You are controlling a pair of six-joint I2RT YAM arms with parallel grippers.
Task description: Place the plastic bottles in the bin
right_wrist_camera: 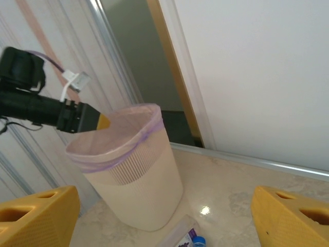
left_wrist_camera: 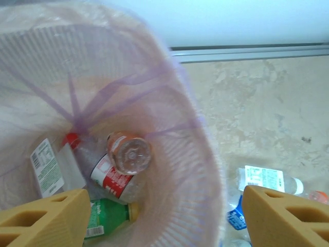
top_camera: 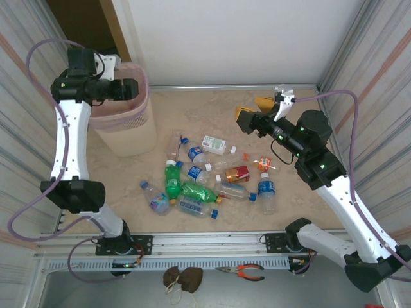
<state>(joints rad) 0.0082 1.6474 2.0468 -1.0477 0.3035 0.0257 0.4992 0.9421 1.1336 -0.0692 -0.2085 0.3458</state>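
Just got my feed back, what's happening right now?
The left pincer hangs open over the bin, where several bottles already lie. The right pincer is open too, raised above the table and holding nothing. Roughly a dozen loose bottles lie clustered on the table, not yet binned.

the desk (top_camera: 212, 109) is a beige, marble-patterned slab. along its far edge runs a metal strip (top_camera: 231, 86), and above that rises a plain white wall (top_camera: 237, 38). left of the desk stands a ribbed grey panel (top_camera: 19, 96) with a pinkish stripe; a matching panel (top_camera: 379, 58) closes the right side. beyond the desk's far left corner a dark opening (top_camera: 80, 22) shows beside a wooden frame (top_camera: 117, 29). an aluminium rail (top_camera: 205, 240) borders the near edge. soft light leaves one small glare spot (right_wrist_camera: 204, 210) on the desk.
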